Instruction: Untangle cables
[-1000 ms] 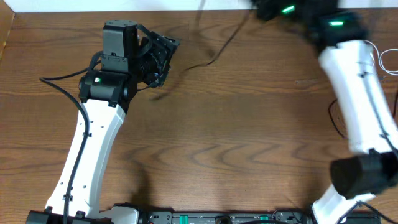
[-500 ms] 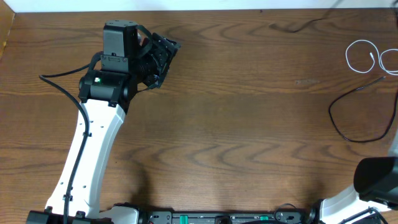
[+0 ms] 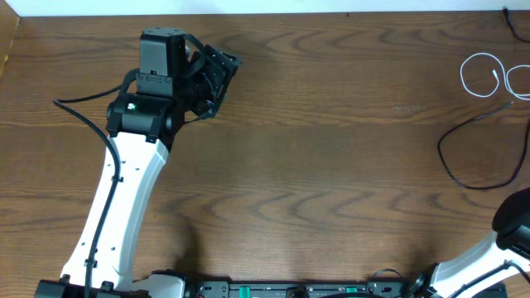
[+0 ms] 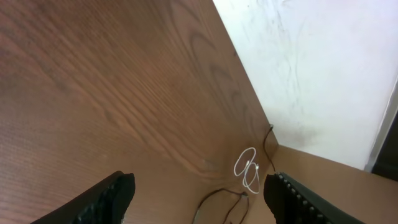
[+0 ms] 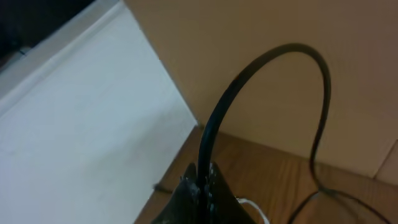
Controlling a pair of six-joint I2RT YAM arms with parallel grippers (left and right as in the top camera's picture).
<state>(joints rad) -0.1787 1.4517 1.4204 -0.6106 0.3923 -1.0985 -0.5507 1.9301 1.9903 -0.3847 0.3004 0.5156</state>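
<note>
The white cable [image 3: 482,76] lies in small loops at the far right of the table. The black cable [image 3: 464,157] lies just in front of it in one wide loop, apart from the white loops. One black strand [image 3: 515,23] runs off the top right edge. Both cables show small and far off in the left wrist view, white [image 4: 247,168] and black [image 4: 214,200]. My left gripper [image 3: 217,76] is open and empty at the back left, far from the cables. My right gripper [image 5: 203,182] is shut on the black cable [image 5: 273,65], which arcs up out of the jaws; the gripper is out of the overhead view.
The brown wooden table [image 3: 331,165] ends at a white wall along its back edge [image 4: 323,74]. The left arm [image 3: 124,182] stretches from the front edge to the back left. Part of the right arm [image 3: 513,223] shows at the front right corner.
My right arm has swung off to the right and out of the overhead view, dragging the black cable from the table's back middle to the far right beside the white cable. The left arm stayed still.
</note>
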